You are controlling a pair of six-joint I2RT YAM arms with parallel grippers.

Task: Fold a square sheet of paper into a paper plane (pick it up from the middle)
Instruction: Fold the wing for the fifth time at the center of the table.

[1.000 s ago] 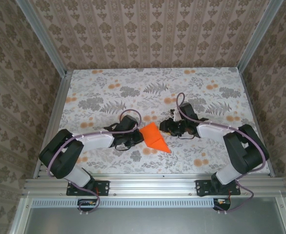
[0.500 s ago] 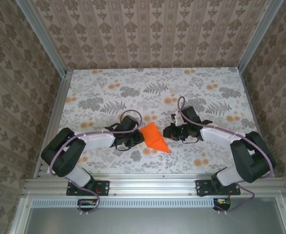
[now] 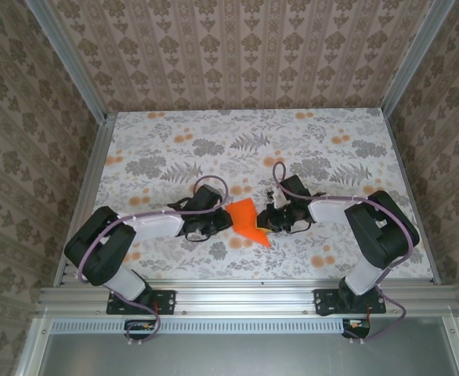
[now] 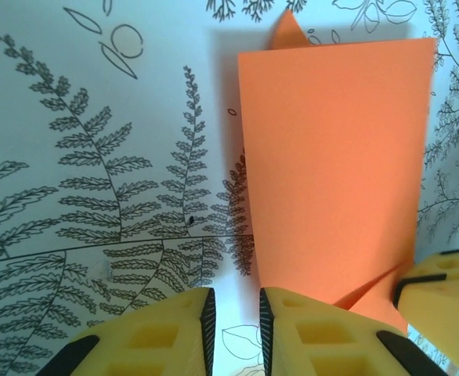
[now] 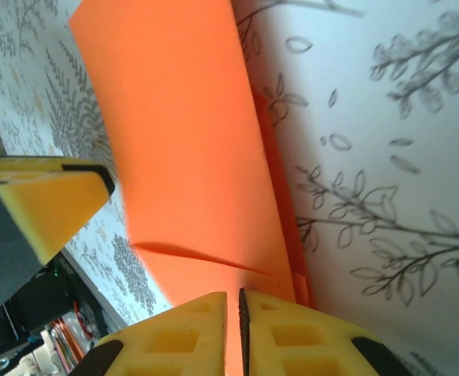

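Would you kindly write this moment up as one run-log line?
paper: orange sheet partly folded, on table | left claw: part open, beside sheet | right claw: shut at sheet edge

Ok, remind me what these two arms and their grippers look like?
Both arms have black joints with white link shells and a mauve cable looping along each. The left gripper and right gripper carry yellow fingers with recessed square pockets and black edging.
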